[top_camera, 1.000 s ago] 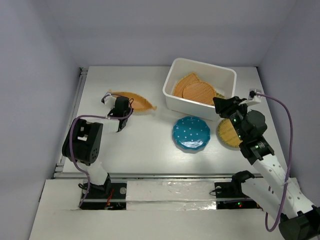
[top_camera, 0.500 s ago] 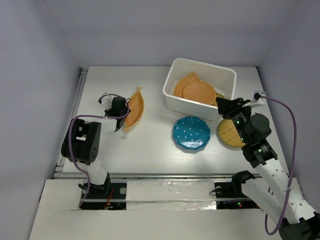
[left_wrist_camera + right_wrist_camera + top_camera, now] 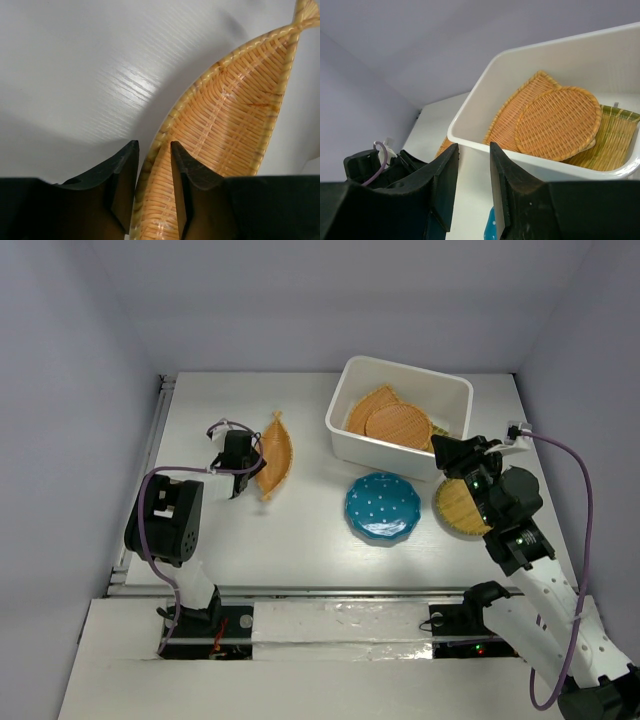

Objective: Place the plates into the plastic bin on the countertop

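Woven, glossy wicker leaf plate [image 3: 235, 125]; smooth white plastic bin [image 3: 620, 57]; matt, grained countertop [image 3: 75, 65].

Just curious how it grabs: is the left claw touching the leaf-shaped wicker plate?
Touching. In the left wrist view the leaf-shaped plate has its rim between the left gripper's closing fingers.

Leaf-shaped wicker plate [image 3: 272, 453] stands tilted; teal plate [image 3: 383, 506] lies flat near plastic bin [image 3: 380, 448].
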Robot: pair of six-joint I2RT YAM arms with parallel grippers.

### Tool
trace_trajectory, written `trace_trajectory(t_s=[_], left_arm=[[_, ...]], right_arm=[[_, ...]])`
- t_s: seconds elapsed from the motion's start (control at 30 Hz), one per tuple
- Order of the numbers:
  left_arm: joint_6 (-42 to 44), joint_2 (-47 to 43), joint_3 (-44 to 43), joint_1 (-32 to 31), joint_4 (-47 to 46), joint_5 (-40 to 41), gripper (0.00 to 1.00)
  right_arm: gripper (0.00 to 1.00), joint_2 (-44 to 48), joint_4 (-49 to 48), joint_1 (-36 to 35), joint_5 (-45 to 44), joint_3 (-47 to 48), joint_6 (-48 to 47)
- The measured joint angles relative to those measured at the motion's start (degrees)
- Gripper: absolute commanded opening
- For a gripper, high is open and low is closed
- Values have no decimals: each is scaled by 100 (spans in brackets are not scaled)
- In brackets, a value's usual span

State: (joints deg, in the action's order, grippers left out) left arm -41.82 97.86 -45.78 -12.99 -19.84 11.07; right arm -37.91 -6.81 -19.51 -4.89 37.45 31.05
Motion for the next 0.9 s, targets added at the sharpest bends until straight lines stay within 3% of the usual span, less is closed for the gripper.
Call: trace_trajectory(t_s=[0.1,0.17,0.2,0.5,0.77,0.8,0.83,0.9], left_arm=[[44,0,0,0,-20,-79,18],[46,0,2,0,-39,-149,3],[37,-9,13,0,-109,-205,0],[-55,-533,643,0,-533,-345,0],[-149,-2736,1300,0,-337,-402,0],[-170,-3084,1305,0,-350,-422,0],[-190,-3405,1305,0,-378,-448,0],[-234,-3945,1300,0,-476,-525,0]], right_arm=[[37,0,0,-2,0,0,0],[37,7,2,0,0,-2,0],[37,13,2,0,0,0,0],[37,155,7,0,0,0,0],[36,151,13,0,0,0,0],[34,151,11,0,-2,0,2],[20,153,9,-2,-4,-2,2],[7,168,7,0,-15,-4,-11]])
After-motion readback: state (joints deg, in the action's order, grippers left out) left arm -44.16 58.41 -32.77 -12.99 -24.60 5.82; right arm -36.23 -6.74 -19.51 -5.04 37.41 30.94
